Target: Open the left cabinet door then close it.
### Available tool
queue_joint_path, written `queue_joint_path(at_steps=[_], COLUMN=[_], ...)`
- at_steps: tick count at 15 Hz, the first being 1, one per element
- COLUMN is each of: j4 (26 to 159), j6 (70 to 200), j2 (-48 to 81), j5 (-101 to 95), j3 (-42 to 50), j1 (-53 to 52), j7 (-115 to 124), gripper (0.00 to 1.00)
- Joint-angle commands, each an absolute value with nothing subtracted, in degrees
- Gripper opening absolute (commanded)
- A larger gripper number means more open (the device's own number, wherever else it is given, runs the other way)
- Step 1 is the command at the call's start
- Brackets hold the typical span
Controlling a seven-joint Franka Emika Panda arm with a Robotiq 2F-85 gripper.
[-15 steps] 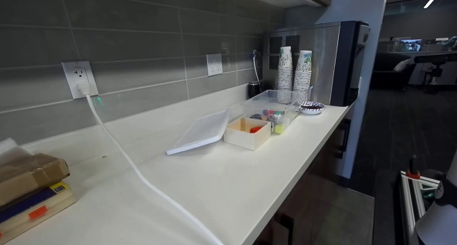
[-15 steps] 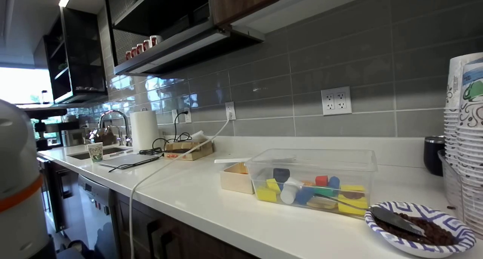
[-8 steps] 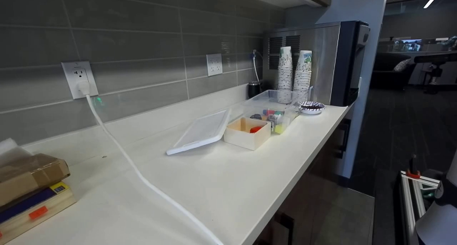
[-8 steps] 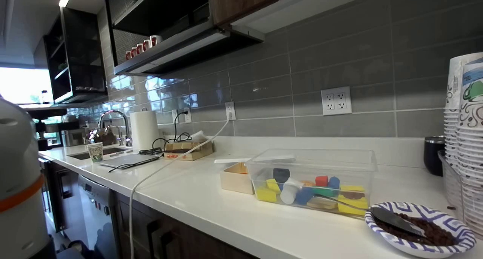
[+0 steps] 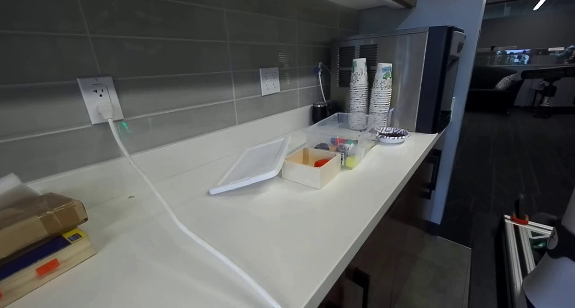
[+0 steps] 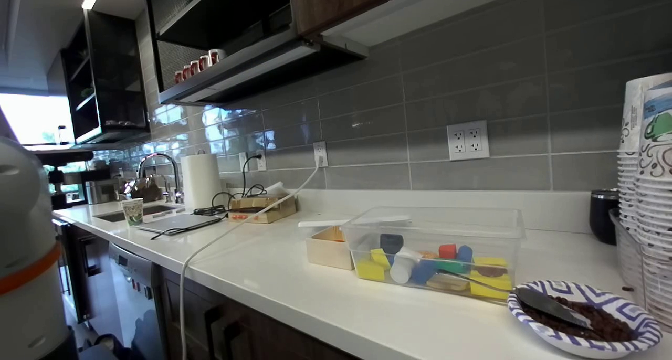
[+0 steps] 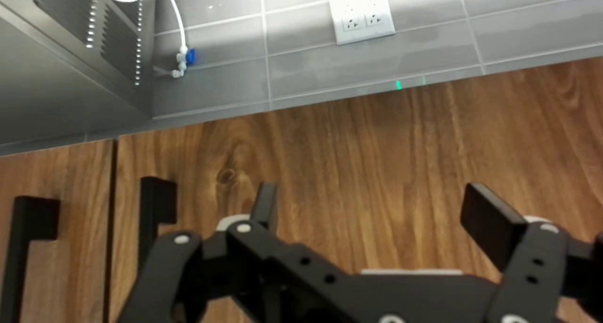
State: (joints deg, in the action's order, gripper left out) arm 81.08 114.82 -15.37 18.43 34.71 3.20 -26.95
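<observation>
Currently, your gripper [image 7: 372,204] faces the left cabinet door [image 7: 358,158], jaws wide apart, empty. Black handle [image 7: 154,203] near the door's right edge.

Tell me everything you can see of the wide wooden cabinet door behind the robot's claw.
The wide cabinet door shows brown, wood-looking grain, with a dark knot near its black bar handle. It looks shut, roughly flush with the neighbouring door across a narrow gap. The wrist view appears upside down, so it likely sits above the tiled wall. The open gripper hides part of it; whether they touch can't be told.
</observation>
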Motion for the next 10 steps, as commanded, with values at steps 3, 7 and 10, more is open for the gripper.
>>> queue_joint_path(at_steps=[3, 7, 10], j4=[73.2, 70.2, 68.3], j6=[120.7, 124.3, 125.9], j2=[-8.5, -4.2, -0.8], j5=[20.5, 20.7, 21.1], j3=[36.5, 36.5, 35.7], j1=[7.6, 10.4, 12.9], j7=[-26.2, -25.5, -25.3], gripper=[1.00, 1.00, 1.00])
